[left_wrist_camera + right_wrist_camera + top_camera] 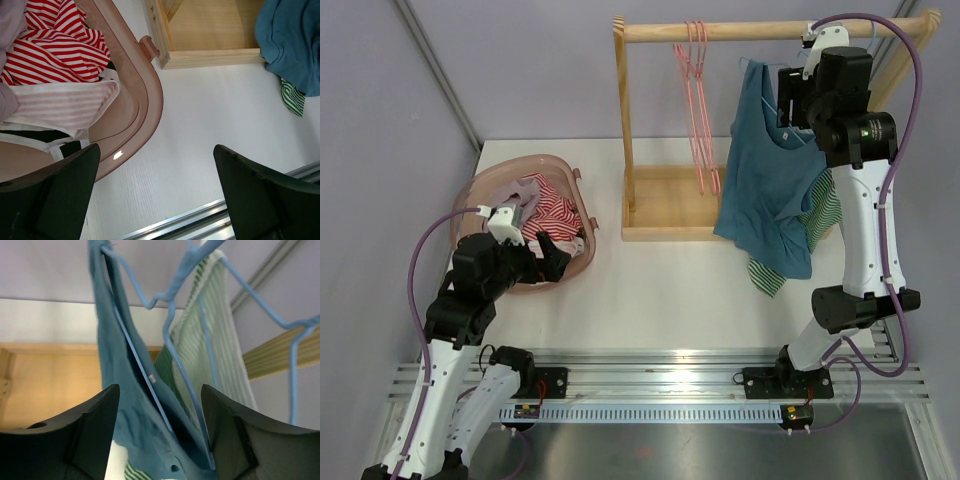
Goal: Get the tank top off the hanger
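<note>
Your right gripper (160, 410) is spread wide and holds nothing. It sits up by the rail (770, 30), over the table's far right corner. In its wrist view the tank top (125, 405) and the hanger (177, 275) both run down between the fingers. Close on teal cloth alone, not the blue wire or the green striped top (210, 340) just behind. Slipping the strap off the hanger's shoulder looks safer than tugging down. Your left gripper (156, 155), also spread and empty, hovers by the basket (150, 100) near the left edge.
</note>
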